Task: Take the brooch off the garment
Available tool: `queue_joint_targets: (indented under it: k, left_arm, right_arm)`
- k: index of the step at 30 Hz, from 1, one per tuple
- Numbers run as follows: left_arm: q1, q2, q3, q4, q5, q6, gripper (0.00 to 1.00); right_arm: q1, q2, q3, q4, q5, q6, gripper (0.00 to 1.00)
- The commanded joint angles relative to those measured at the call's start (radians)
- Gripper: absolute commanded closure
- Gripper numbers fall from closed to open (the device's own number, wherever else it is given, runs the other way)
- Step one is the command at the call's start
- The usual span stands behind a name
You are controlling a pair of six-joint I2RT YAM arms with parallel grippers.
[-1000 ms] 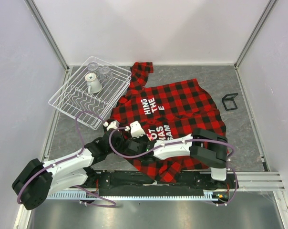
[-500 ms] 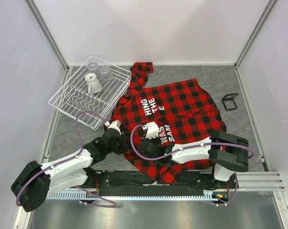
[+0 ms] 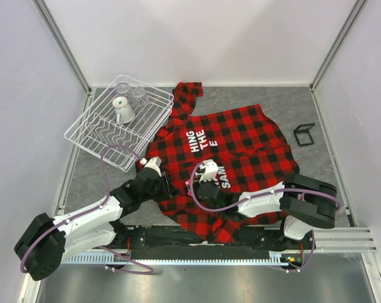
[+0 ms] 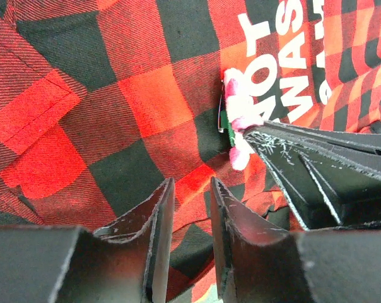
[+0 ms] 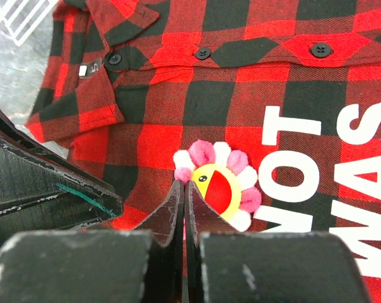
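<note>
Turned, the right claw (image 5: pixel 183 184) is touching its closed tips to the brooch's (image 5: pixel 219 186) lower-left edge on the garment (image 3: pixel 241 136), the parted left claw (image 4: pixel 189 183) hovering farther off.

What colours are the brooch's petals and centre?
The brooch has pink and white petals around a yellow-and-red centre; the right wrist view shows it best.

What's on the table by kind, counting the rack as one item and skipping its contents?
Plaid shirt: 1
Flower brooch, on the shirt: 1
Wire rack: 1
Black frame: 1
Total: 4
</note>
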State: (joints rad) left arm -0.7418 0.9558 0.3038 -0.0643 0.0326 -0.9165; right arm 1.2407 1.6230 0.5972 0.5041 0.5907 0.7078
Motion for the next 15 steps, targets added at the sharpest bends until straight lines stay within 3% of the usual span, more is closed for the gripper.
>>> queue_joint_targets:
  k: [1,7,15]
  left_arm:
    - [0.001,-0.022,0.034,0.04,0.012,0.016,0.64]
    - [0.001,0.009,0.05,0.061,0.029,0.034,0.63]
    - [0.001,0.15,0.133,0.156,0.133,0.088,0.62]
  right_arm:
    - [-0.04,-0.06,-0.098,0.236,-0.072,0.073,1.0]
    - [-0.079,-0.1,-0.344,0.557,-0.118,0.192,1.0]
    - [-0.122,-0.12,-0.52,0.7,-0.1,0.311,1.0]
